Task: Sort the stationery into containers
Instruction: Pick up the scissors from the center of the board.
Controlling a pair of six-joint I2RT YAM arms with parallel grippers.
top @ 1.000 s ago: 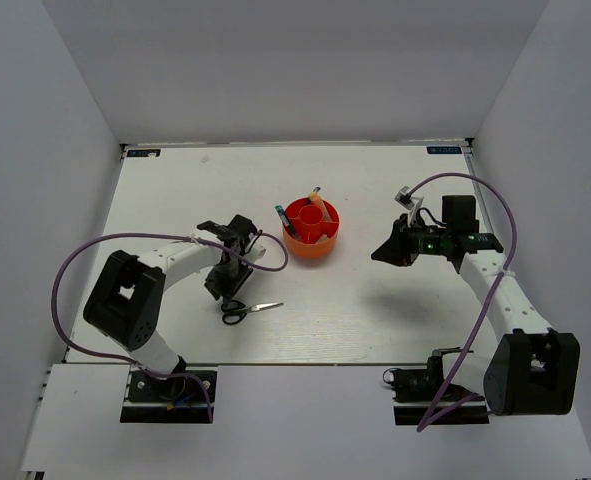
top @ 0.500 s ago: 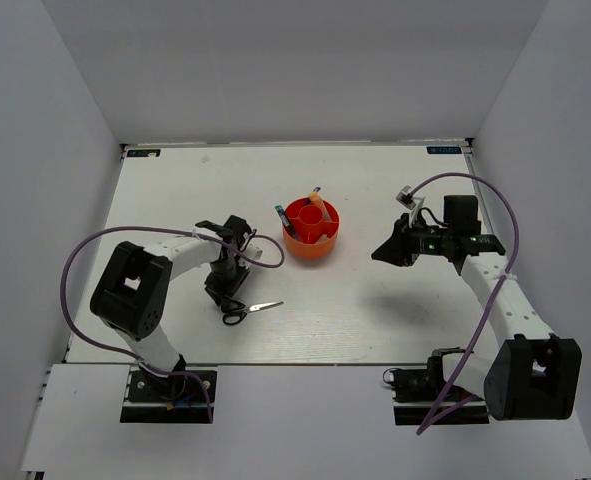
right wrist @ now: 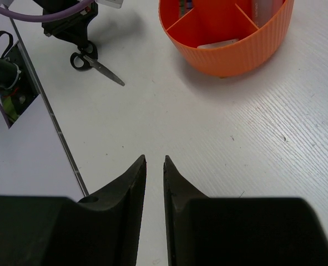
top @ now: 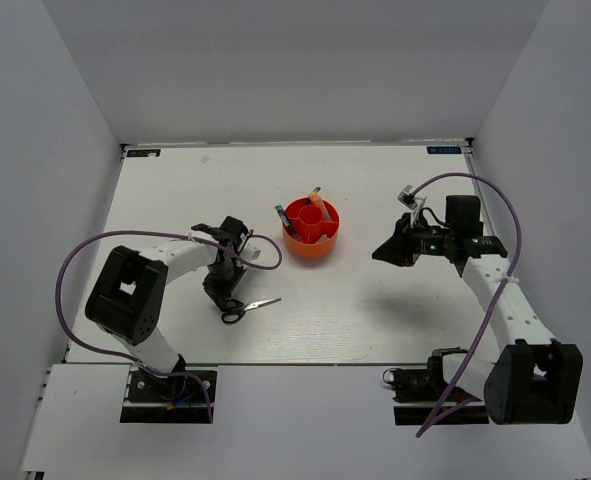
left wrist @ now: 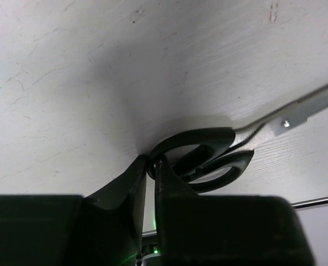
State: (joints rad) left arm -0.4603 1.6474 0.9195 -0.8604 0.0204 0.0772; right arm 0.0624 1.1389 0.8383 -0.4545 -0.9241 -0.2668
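The left claw (left wrist: 151,165) is reaching down to the counter (top: 355,320) and pinching the rim of one black handle loop of the scissors (left wrist: 208,158). Its fingers are almost together, with the plastic caught between their tips. The grip is at the handle, probably because the loop gives a raised edge to grab while the thin blades are lying flat against the surface.

The scissors are resting in the near-left part of the counter. Their blades are pointing toward the right edge, well apart from the orange organizer cup (top: 310,245).

The cup is sitting about midway between the left and right edges, a little toward the far edge. It is already holding upright items, among them a peach-orange highlighter (top: 318,206) and a dark pen (top: 280,215) leaning out toward the left. A small white eraser (right wrist: 216,43) is lying in one ring compartment.

The right claw (right wrist: 154,160) is hovering above the counter on the cup's right side, its fingers a narrow slit apart and holding nothing. It appears to be keeping out of the way of the cup.

The scissors look like the last loose piece, so lifting them and standing them in a free compartment is likely the remaining step.
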